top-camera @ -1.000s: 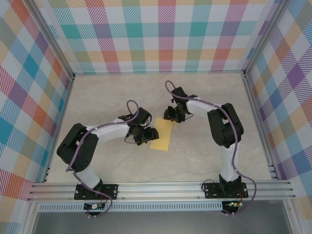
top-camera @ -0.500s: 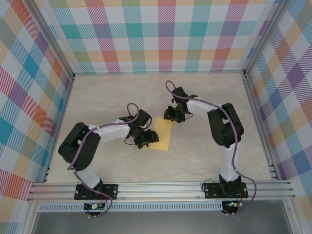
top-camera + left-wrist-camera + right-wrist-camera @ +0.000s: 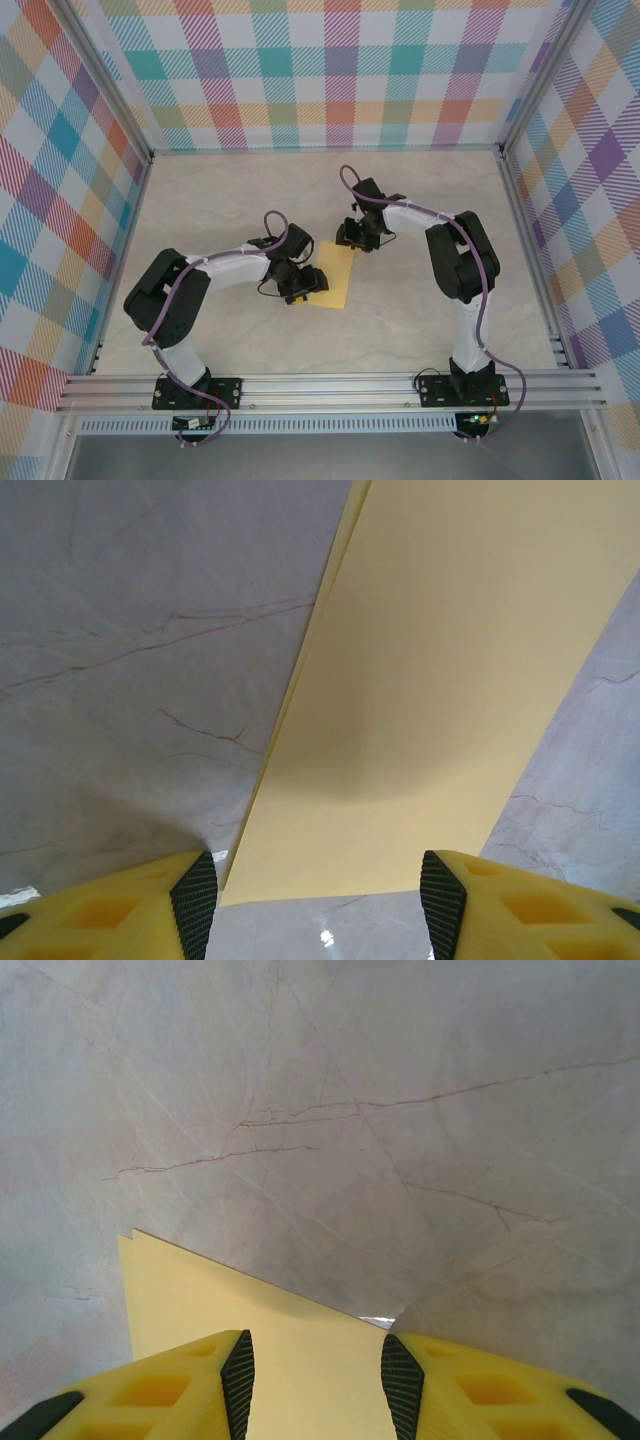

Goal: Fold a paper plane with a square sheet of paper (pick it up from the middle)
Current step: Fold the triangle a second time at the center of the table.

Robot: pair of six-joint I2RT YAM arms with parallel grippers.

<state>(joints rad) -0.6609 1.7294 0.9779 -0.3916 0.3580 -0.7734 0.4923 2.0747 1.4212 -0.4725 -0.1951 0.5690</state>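
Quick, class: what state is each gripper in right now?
Left gripper: open, holding nothing.
Right gripper: open, at the yellow paper's end, holding nothing.

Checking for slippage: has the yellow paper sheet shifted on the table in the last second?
No. The yellow paper sheet lies where it did, measured against the near aluminium rail.

One folded yellow sheet of paper [image 3: 333, 277] is counted at mid-frame on one marbled counter [image 3: 420, 190]. Two robot arms are counted, the left arm [image 3: 215, 268] and the right arm [image 3: 455, 255], with one claw each: left claw [image 3: 318, 905], right claw [image 3: 312, 1375]. Two yellow fingers [image 3: 120, 920] are borne by each.
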